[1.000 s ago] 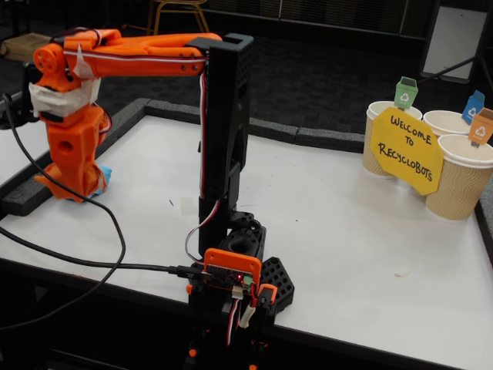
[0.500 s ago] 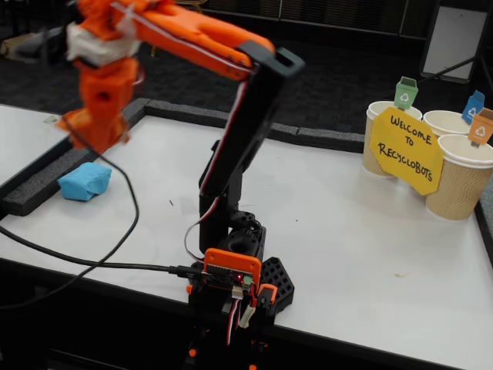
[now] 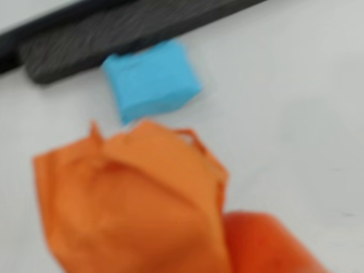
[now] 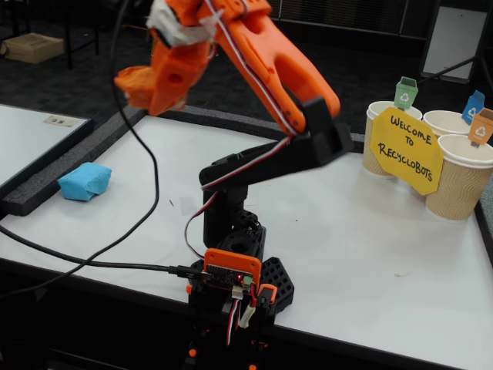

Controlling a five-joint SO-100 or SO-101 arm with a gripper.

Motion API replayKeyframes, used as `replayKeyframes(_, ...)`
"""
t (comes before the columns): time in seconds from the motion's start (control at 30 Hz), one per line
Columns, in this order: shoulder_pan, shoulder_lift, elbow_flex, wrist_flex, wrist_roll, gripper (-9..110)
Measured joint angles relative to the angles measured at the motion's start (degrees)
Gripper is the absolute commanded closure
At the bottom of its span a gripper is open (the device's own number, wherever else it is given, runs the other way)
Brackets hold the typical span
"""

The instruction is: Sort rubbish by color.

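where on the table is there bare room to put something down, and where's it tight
The widest bare patch of the white table lies between the arm's base and the paper cups at the right in the fixed view. Another runs between the base and the blue wad. It is tight at the cups with their yellow sign, and where the wad sits beside the black foam border.

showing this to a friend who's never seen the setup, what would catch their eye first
The bright orange robot arm dominates the fixed view, reared high above the white table with its gripper up in the air, holding a crumpled orange wad. Below it, a light blue crumpled paper wad lies alone near the table's left edge beside a black foam border strip. At far right stand ribbed paper cups with small coloured tags, behind a yellow handwritten welcome sign.
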Motion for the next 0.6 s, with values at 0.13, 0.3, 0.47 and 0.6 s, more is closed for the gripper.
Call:
replayKeyframes(0.13,7.29,7.03,3.87,0.0,-3.43,101)
replayKeyframes(0.3,18.46,14.5,6.33,-1.67,-7.38,101)
replayKeyframes(0.47,35.24,18.72,8.7,-7.12,-14.59,101)
replayKeyframes(0.6,47.55,24.26,13.8,-13.18,-20.39,101)
